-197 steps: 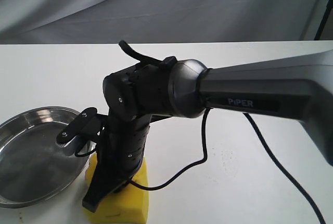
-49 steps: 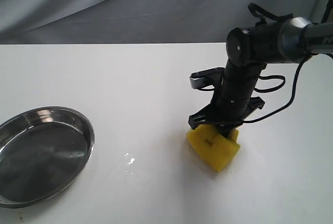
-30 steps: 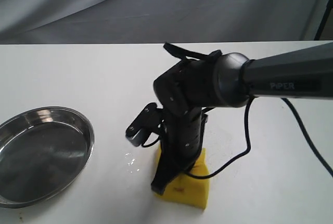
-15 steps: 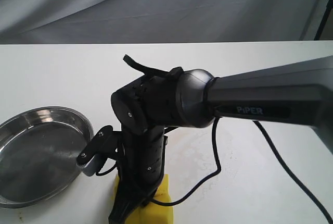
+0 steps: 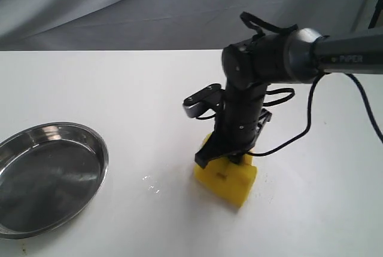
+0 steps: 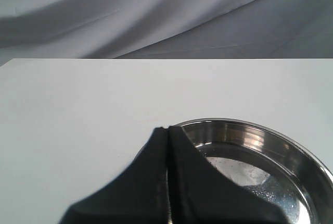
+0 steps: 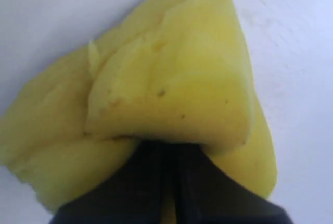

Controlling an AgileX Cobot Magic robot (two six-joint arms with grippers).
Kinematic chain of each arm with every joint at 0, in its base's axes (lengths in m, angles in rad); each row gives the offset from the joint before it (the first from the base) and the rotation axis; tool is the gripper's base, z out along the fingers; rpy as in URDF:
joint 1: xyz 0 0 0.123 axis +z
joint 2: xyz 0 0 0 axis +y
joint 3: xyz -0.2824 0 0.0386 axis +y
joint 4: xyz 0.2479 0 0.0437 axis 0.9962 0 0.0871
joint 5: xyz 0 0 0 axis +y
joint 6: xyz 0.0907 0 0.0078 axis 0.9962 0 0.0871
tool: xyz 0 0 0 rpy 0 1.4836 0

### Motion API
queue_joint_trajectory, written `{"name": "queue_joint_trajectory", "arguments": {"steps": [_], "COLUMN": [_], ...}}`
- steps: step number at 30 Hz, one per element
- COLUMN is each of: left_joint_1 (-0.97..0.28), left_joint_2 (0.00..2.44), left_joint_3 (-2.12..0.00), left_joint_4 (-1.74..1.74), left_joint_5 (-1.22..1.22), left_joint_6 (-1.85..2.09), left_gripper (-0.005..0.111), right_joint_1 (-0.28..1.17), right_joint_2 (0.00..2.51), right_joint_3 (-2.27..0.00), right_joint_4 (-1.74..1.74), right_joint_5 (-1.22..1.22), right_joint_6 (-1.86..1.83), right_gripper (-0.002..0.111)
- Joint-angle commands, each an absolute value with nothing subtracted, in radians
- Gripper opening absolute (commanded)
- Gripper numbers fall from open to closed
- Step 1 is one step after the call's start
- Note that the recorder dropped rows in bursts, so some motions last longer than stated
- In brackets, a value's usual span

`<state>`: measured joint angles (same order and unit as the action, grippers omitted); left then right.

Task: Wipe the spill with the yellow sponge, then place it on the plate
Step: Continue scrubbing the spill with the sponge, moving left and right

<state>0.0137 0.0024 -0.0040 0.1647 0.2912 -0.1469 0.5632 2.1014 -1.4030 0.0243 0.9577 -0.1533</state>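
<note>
Exterior view: your right hand [image 5: 232, 156] pinches the yellow sponge [image 5: 227, 180] near the spill [image 5: 151, 186], and hard dragging could pull it loose.

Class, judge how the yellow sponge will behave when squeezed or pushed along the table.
Probably soft and springy: the yellow sponge bulges and creases around the right gripper pinching it. Its blocky, flat-faced shape suggests it will slide, not roll. Porous foam likely makes it light.
</note>
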Motion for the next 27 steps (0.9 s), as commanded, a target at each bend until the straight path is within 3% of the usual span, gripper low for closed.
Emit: {"name": "queue_joint_trajectory", "arguments": {"steps": [1, 10, 18, 27], "left_joint_1": [0.01, 0.01, 0.01, 0.01], "left_joint_2": [0.0, 0.0, 0.0, 0.0], "left_joint_3": [0.0, 0.0, 0.0, 0.0], "left_joint_4": [0.166, 0.166, 0.166, 0.166], "left_joint_5": [0.284, 0.284, 0.284, 0.284], "left_joint_6": [-0.155, -0.155, -0.155, -0.155], "left_gripper": [0.0, 0.0, 0.0, 0.0], "right_joint_1": [0.448, 0.473, 0.748, 0.908], "right_joint_2": [2.122, 2.122, 2.122, 2.122], "right_joint_3": [-1.299, -1.252, -1.266, -1.424], "right_joint_4": [-0.125, 0.006, 0.238, 0.249], "right_joint_5": [0.981, 1.019, 0.954, 1.042], "right_joint_6": [-0.066, -0.06, -0.236, -0.32], "right_gripper": [0.0, 0.0, 0.0, 0.0]}}
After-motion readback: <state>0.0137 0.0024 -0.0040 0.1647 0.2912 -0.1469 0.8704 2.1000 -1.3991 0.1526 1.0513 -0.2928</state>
